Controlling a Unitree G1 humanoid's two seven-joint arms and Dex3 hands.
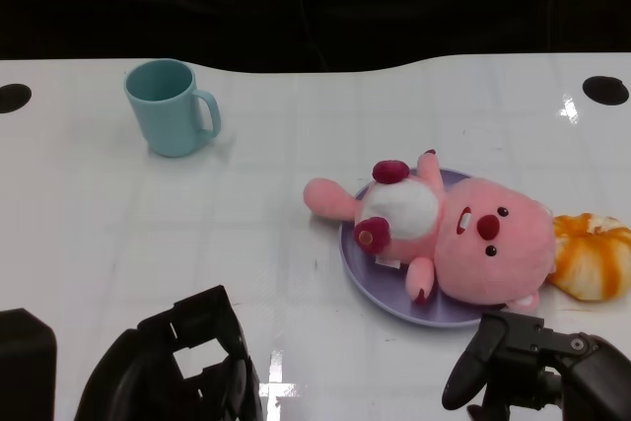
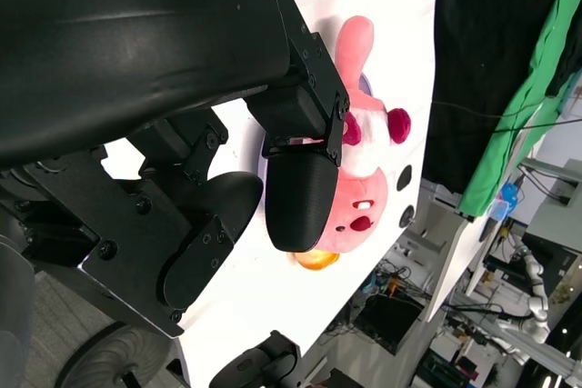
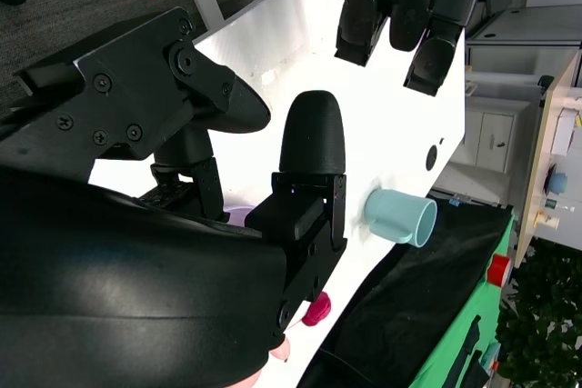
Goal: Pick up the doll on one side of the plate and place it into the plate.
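Doll (image 1: 444, 234) hides most of plate (image 1: 357, 261).

1 doll (image 1: 463, 234), 1 plate (image 1: 367, 268), 1 mug (image 1: 170, 106), 1 orange bun-shaped toy (image 1: 592, 255), 2 robot hands.

The doll (image 1: 463, 239) is pink all over, with a white belly patch, a dark red nose, small black eyes and dark red pads on its paws and feet; a small white tag shows near its lower side. The plate (image 1: 367, 271) beneath it is pale lavender purple. Just beside the plate, the orange object (image 1: 592, 255) is bright orange streaked with white. The cup (image 1: 170, 107) is light teal, plain and without pattern. The table (image 1: 197, 224) is glossy white, crossed by faint grey grid lines, with 2 black round spots near its far corners. The left hand (image 1: 177, 367) and right hand (image 1: 537, 362) are matte black.
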